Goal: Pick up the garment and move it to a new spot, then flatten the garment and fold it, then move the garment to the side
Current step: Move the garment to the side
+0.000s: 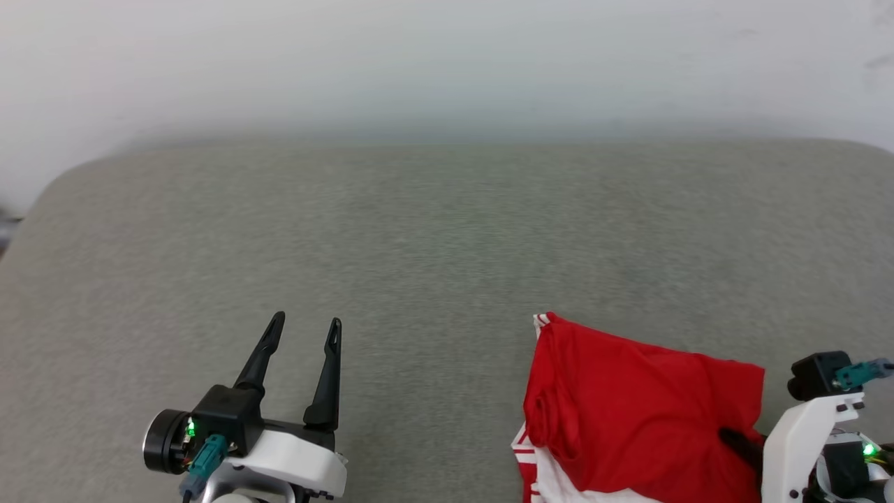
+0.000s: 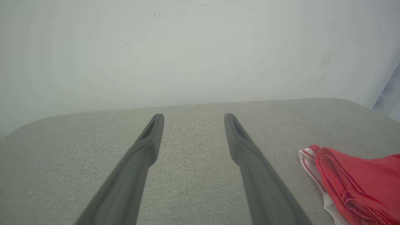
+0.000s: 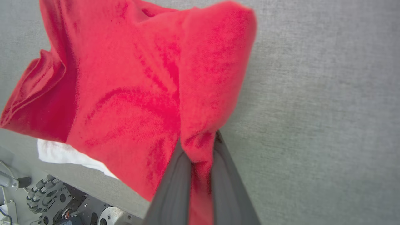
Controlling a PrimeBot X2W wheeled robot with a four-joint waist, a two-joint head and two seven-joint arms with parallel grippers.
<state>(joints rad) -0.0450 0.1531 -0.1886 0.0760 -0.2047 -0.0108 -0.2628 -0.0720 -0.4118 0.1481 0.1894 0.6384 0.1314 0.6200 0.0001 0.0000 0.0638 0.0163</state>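
The garment (image 1: 628,412), red with white striped trim at its left edge, lies bunched at the lower right of the grey surface. My right gripper (image 3: 200,140) is shut on a fold of the garment (image 3: 131,93), with red cloth pinched between its two dark fingers; in the head view its fingers (image 1: 740,441) are partly buried in the cloth. My left gripper (image 1: 307,325) stands open over bare surface at the lower left, well apart from the garment (image 2: 356,184), with nothing between its fingers (image 2: 150,137).
The grey fabric surface (image 1: 447,237) stretches wide toward a pale wall at the back, with rounded far corners. Below the surface's near edge, the right wrist view shows the robot's wheeled base (image 3: 47,197).
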